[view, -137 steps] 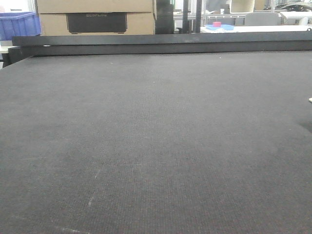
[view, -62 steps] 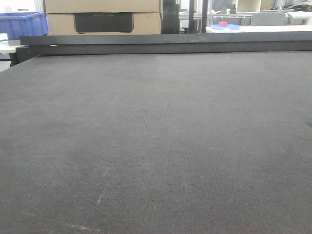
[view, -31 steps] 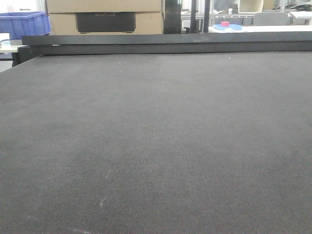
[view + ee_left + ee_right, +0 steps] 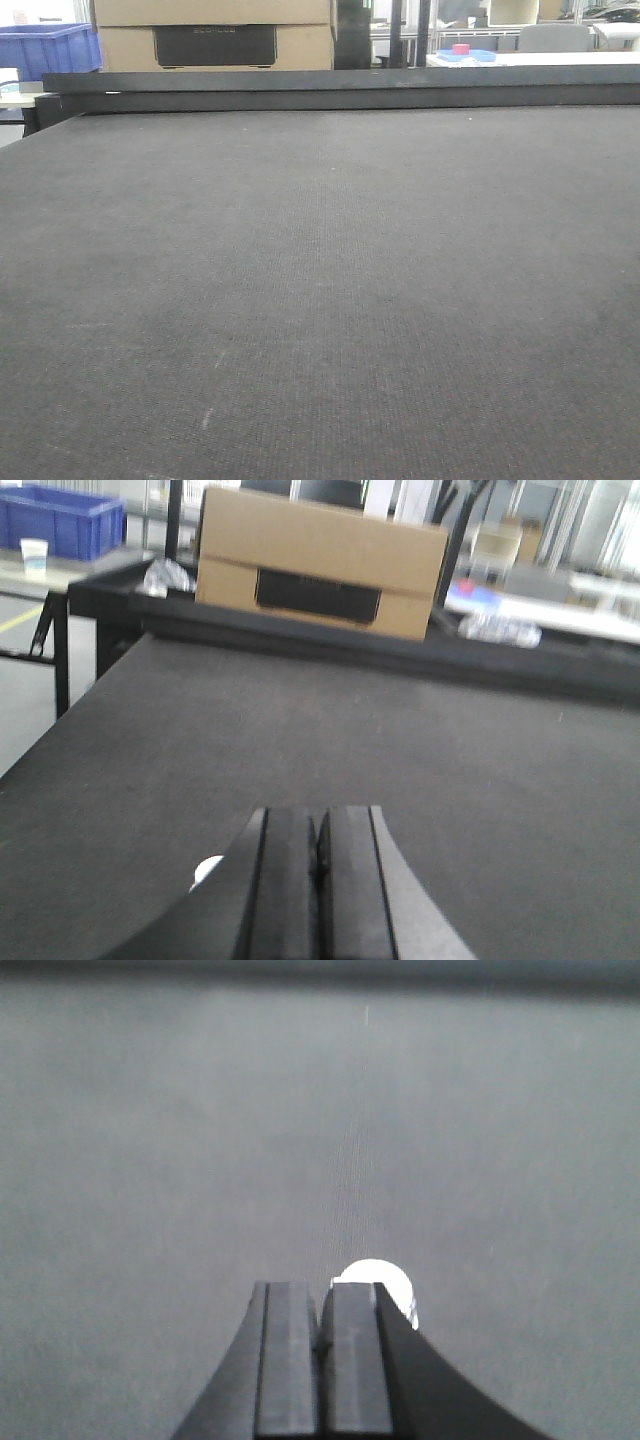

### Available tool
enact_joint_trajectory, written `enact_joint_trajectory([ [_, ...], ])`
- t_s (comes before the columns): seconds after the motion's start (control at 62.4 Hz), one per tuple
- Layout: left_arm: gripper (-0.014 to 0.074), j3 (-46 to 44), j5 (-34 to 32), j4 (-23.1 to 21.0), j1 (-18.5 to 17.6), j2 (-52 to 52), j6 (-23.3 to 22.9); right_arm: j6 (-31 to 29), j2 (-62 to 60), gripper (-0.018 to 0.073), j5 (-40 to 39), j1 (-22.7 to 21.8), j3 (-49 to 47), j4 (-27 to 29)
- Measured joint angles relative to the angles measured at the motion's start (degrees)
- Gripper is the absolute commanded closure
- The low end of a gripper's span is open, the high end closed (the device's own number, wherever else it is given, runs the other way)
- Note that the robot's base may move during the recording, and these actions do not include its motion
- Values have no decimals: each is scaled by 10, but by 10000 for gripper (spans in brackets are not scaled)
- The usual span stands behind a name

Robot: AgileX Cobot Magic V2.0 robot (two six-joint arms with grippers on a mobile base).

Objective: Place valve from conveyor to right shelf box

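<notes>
Dark grey woven belt fills the front view, and the conveyor [image 4: 320,280] shows no valve anywhere up to its black rail [image 4: 340,90]. Over to the wrists! The right pincer [image 4: 320,1305] is clamped tight, fingers flush, nothing between them. Just past its right-hand finger a white round thing [image 4: 385,1278] peeks out, partly hidden behind that finger and too washed-out to name. That could be the valve, I'd judge, lying just ahead and a shade right of the tips; its long axis cannot be told. The left pincer [image 4: 317,830] is closed and empty as well, with a pale patch [image 4: 207,868] low at its left. The right arm looks the nearer: open up, nudge right.
</notes>
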Motion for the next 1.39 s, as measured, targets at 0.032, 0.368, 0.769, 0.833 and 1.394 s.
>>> enact_joint_trajectory([
  [0.032, 708, -18, 18, 8, 0, 18, 0, 0, 18, 727, 3, 0, -8, 1],
  [0.368, 708, -199, 174, 51, 0, 256, 0, 0, 167, 727, 24, 0, -68, 1],
  [0.769, 708, -314, 212, 51, 0, 483, 0, 7, 295, 442, 219, 0, -162, 1],
  [0.833, 708, -336, 239, 51, 0, 514, 0, 8, 332, 353, 248, 0, -196, 1],
  [1.394, 708, -408, 334, 46, 0, 621, 0, 11, 545, 52, 358, -5, -339, -76],
])
